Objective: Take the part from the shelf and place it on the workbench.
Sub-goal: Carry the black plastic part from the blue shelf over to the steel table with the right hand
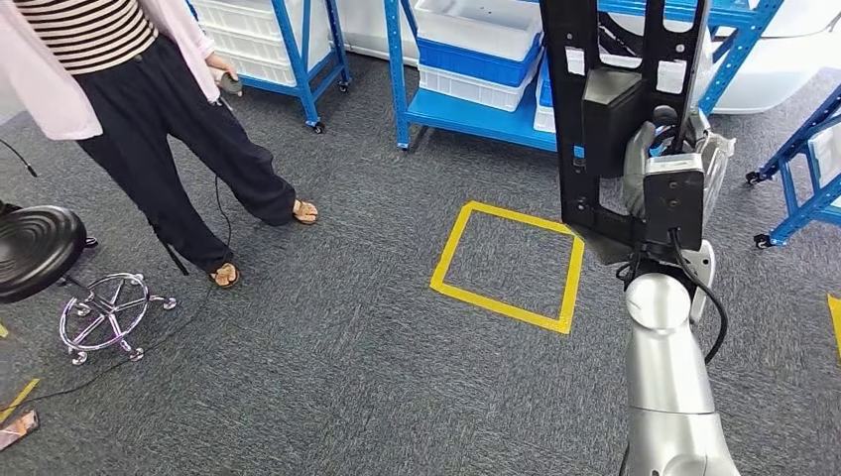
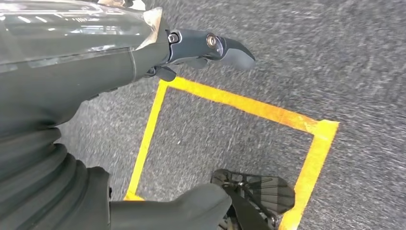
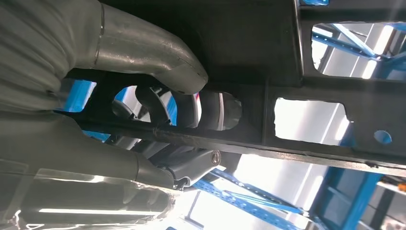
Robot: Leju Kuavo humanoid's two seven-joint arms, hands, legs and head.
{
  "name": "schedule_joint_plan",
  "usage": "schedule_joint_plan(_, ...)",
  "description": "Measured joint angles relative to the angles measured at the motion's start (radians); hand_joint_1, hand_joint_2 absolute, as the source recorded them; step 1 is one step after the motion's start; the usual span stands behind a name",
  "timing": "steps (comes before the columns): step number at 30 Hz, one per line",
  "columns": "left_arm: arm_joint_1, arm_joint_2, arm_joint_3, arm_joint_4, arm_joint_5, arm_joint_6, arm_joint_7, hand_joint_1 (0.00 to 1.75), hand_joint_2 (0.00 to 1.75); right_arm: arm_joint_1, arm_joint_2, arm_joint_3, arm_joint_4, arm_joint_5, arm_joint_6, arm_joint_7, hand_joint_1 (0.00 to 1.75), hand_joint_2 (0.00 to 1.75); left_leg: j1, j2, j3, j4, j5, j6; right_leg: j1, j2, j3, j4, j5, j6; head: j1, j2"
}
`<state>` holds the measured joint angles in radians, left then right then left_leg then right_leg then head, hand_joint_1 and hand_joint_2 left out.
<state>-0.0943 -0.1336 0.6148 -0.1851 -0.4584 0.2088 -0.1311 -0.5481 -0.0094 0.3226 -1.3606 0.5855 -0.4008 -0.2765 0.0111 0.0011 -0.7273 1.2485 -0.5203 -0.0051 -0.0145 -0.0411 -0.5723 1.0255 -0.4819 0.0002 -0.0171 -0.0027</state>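
Observation:
The part (image 1: 595, 99) is a tall black metal frame with cut-out openings, and it stands upright at the right of the head view. My right hand (image 1: 706, 151) grips it from behind, at the top of my raised silver right arm (image 1: 669, 377). In the right wrist view the grey thumb (image 3: 143, 48) and darker fingers (image 3: 191, 163) wrap a bar of the black part (image 3: 297, 52). My left hand (image 2: 72, 96) hangs over the carpet with its fingers (image 2: 225, 48) apart and nothing in it.
A yellow tape square (image 1: 570, 288) marks the grey carpet ahead. Blue shelves with white and blue bins (image 1: 476, 59) stand behind it, and another blue rack (image 1: 803, 188) is at the right. A person (image 1: 149, 119) and a black stool (image 1: 35, 248) are at the left.

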Motion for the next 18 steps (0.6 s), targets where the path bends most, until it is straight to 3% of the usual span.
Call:
schedule_joint_plan(1, -0.001, 0.0, 0.0, 0.0, 0.0, -0.005, 0.003, 0.0, 1.75, -0.003, -0.002, 0.0, -0.01, 0.01, 0.0, 0.006, 1.75, 1.75, -0.003, 0.011, 0.037, -0.068, 0.032, 0.008, 0.002, -0.007, 0.001, 0.0, 0.0, 0.0, 0.0, 0.0)
schedule_joint_plan(3, -0.005, -0.002, 0.001, 0.0, 0.0, -0.01, 0.015, 0.0, 1.75, -0.012, -0.004, 0.0, -0.024, 0.027, 0.001, 0.016, 1.75, 1.75, -0.016, 0.05, 0.101, -0.19, 0.07, 0.026, 0.008, -0.021, 0.001, 0.0, -0.001, 0.001, 0.001, 0.0)
schedule_joint_plan(5, -0.007, -0.003, 0.003, 0.0, 0.0, -0.013, 0.023, 0.0, 1.75, -0.018, -0.004, 0.002, -0.028, 0.042, 0.0, 0.023, 1.75, 1.75, -0.028, 0.063, 0.115, -0.226, 0.071, 0.035, 0.012, -0.036, 0.0, -0.001, -0.002, 0.003, 0.001, 0.0)
schedule_joint_plan(7, -0.006, -0.005, 0.007, 0.001, 0.003, -0.018, 0.02, 0.0, 1.75, -0.023, 0.003, 0.008, -0.028, 0.058, -0.001, 0.03, 1.75, 1.75, -0.027, 0.043, 0.116, -0.237, 0.08, 0.041, 0.013, -0.046, -0.001, 0.0, -0.005, 0.008, 0.001, 0.0)
schedule_joint_plan(9, -0.006, -0.008, 0.011, 0.001, 0.009, -0.02, 0.012, 0.0, 1.75, -0.037, 0.011, 0.014, -0.024, 0.069, 0.0, 0.035, 1.75, 1.75, -0.021, 0.024, 0.121, -0.252, 0.093, 0.051, 0.011, -0.019, -0.021, 0.041, -0.031, 0.011, 0.002, 0.0)
schedule_joint_plan(11, -0.009, -0.009, 0.014, 0.001, 0.013, -0.024, 0.004, 0.0, 1.75, -0.057, 0.013, 0.022, -0.016, 0.081, 0.002, 0.043, 1.75, 1.75, -0.017, 0.004, 0.121, -0.259, 0.1, 0.057, 0.006, 0.021, -0.072, 0.155, -0.084, 0.007, 0.003, 0.0)
schedule_joint_plan(12, -0.01, -0.01, 0.015, 0.001, 0.012, -0.03, 0.0, 0.0, 1.75, -0.066, 0.014, 0.025, -0.01, 0.09, 0.003, 0.052, 1.75, 1.75, -0.016, -0.008, 0.12, -0.258, 0.101, 0.058, 0.003, 0.03, -0.101, 0.22, -0.107, 0.008, 0.005, 0.0)
schedule_joint_plan(13, -0.01, -0.011, 0.016, 0.001, 0.009, -0.036, -0.002, 0.0, 1.75, -0.075, 0.015, 0.027, -0.003, 0.1, 0.003, 0.064, 1.75, 1.75, -0.015, -0.021, 0.12, -0.258, 0.102, 0.057, 0.0, 0.033, -0.121, 0.264, -0.118, 0.012, 0.005, 0.0)
schedule_joint_plan(14, -0.009, -0.013, 0.016, 0.001, 0.003, -0.04, -0.002, 0.0, 1.75, -0.084, 0.017, 0.029, 0.002, 0.112, 0.003, 0.078, 1.75, 1.75, -0.013, -0.035, 0.119, -0.257, 0.103, 0.055, -0.003, 0.035, -0.126, 0.274, -0.114, 0.021, 0.005, 0.0)
schedule_joint_plan(15, -0.009, -0.015, 0.015, 0.001, -0.005, -0.043, 0.0, 0.0, 1.75, -0.095, 0.019, 0.029, 0.005, 0.123, 0.003, 0.094, 1.75, 1.75, -0.011, -0.049, 0.119, -0.254, 0.103, 0.053, -0.007, 0.037, -0.112, 0.245, -0.094, 0.033, 0.005, 0.0)
schedule_joint_plan(17, -0.01, -0.018, 0.014, 0.001, -0.022, -0.045, 0.008, 0.0, 1.75, -0.122, 0.022, 0.03, 0.007, 0.14, 0.007, 0.123, 1.75, 1.75, -0.005, -0.075, 0.114, -0.242, 0.099, 0.042, -0.021, 0.065, -0.052, 0.115, -0.039, 0.058, 0.006, 0.0)
schedule_joint_plan(18, -0.011, -0.018, 0.013, 0.001, -0.028, -0.047, 0.012, 0.0, 1.75, -0.135, 0.023, 0.03, 0.007, 0.145, 0.011, 0.135, 1.75, 1.75, -0.004, -0.086, 0.107, -0.232, 0.097, 0.035, -0.026, 0.082, -0.028, 0.061, -0.021, 0.062, 0.006, 0.0)
